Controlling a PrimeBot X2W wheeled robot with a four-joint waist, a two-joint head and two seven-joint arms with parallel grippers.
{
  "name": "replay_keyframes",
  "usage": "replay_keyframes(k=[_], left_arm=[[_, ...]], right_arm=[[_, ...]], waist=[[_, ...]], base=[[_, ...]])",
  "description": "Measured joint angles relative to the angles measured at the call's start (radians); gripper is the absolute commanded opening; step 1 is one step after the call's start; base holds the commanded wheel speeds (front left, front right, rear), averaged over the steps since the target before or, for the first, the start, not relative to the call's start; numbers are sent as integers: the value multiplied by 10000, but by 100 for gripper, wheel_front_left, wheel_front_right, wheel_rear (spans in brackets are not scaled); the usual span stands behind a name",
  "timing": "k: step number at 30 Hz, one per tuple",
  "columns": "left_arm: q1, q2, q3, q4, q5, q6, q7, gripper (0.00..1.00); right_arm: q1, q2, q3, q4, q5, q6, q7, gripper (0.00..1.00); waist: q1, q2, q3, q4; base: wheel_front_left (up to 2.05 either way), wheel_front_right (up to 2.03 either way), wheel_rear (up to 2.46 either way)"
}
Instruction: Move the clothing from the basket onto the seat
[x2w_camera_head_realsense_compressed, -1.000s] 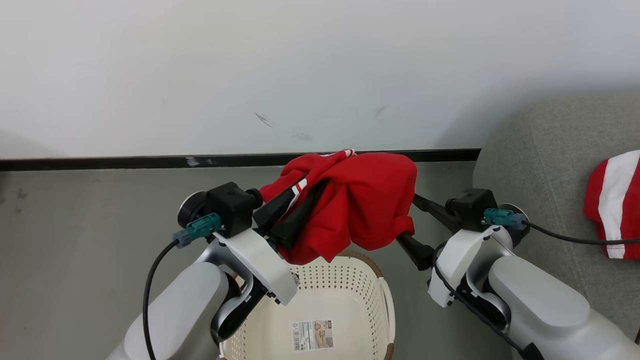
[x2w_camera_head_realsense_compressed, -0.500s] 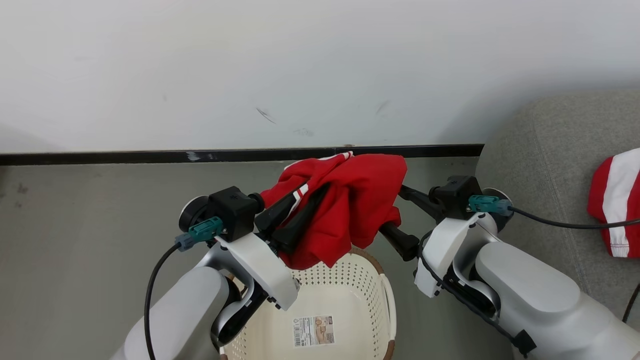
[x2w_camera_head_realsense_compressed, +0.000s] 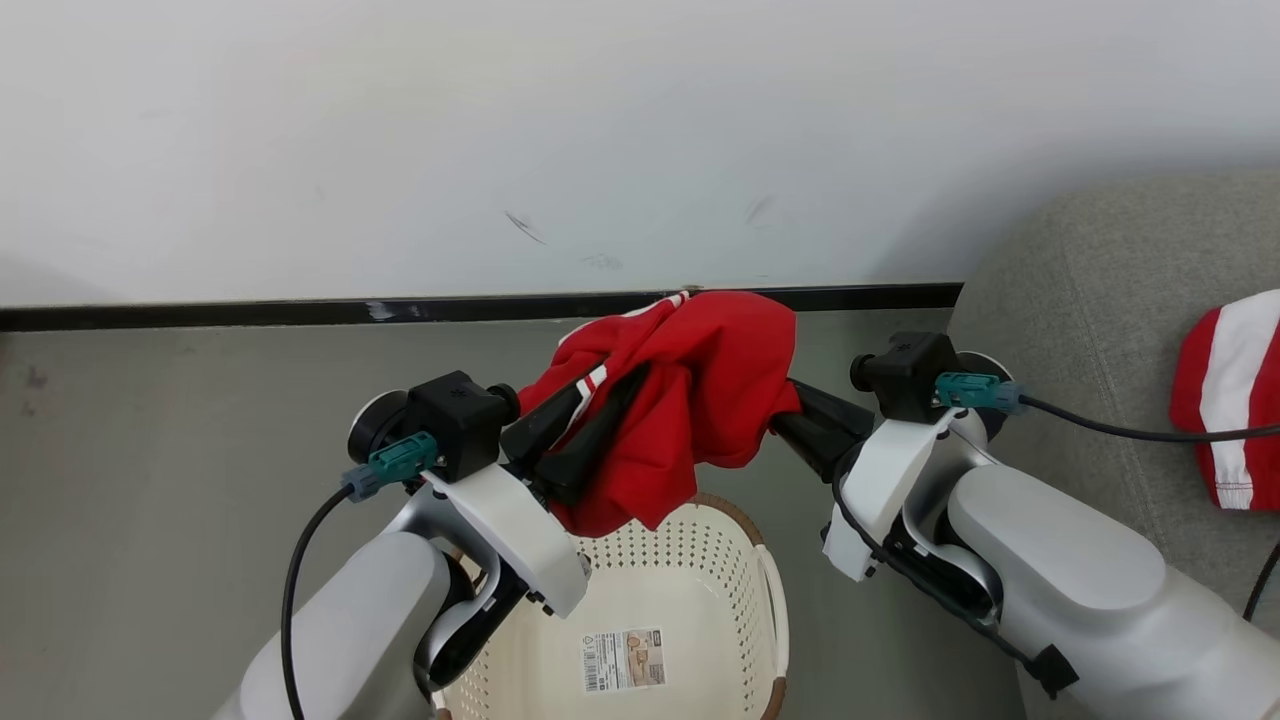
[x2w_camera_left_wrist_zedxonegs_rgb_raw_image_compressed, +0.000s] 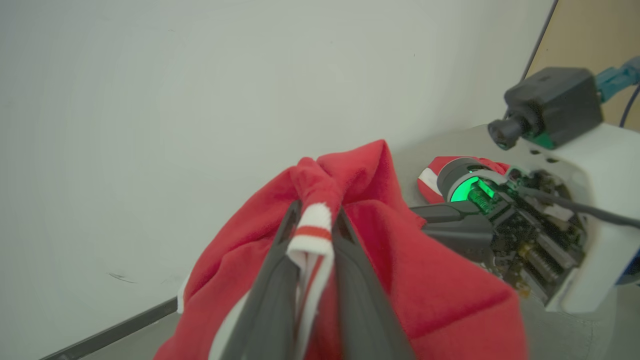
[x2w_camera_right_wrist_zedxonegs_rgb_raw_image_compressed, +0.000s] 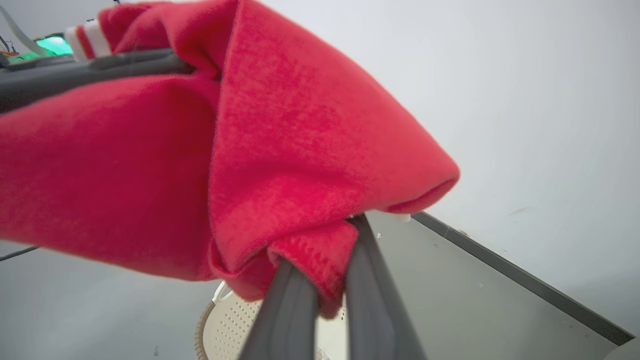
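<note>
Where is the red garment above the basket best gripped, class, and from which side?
By its bunched edges, one from each side. The left gripper pinches the white-striped trim of the red garment from the left; the right gripper clamps a folded hem from the right. Such gathered folds probably suit slim fingers, and two holds lift it clear of the basket.

Wall (x2w_camera_head_realsense_compressed: 600, 150) blocks fwd, seat (x2w_camera_head_realsense_compressed: 1080, 300) R; floor (x2w_camera_head_realsense_compressed: 150, 450) L of basket (x2w_camera_head_realsense_compressed: 690, 550) prob. open.
</note>
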Motion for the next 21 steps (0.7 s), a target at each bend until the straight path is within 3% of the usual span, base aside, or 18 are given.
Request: replay_keyframes(k=[17,18,19,20,21], left_arm=[[43,173,79,44,0,98,0,0],[44,173,69,44,0,98,0,14],[44,171,58,44,0,98,0,39],[46,169,38,44,0,96,0,55],[47,163,21,42,0,96,0,89]], right_arm=[[385,-548,-1590,-648,182,0,-4,0],[453,-573,-1682,-688,182,0,-4,0],[502,-602,-1779,-725,182,0,-4,0],[529,-635,-1870,-763,182,0,-4,0],[565,-677,-1967,-832,180,0,-4,0]], waist=[[0,0,-88,-353],[0,0,-95,-378],[0,0,-101,-402],[0,0,-107,-425],[0,0,-114,-449]], base=[[0,0,0],[0,0,0],[0,0,0],[0,0,0],[0,0,0]])
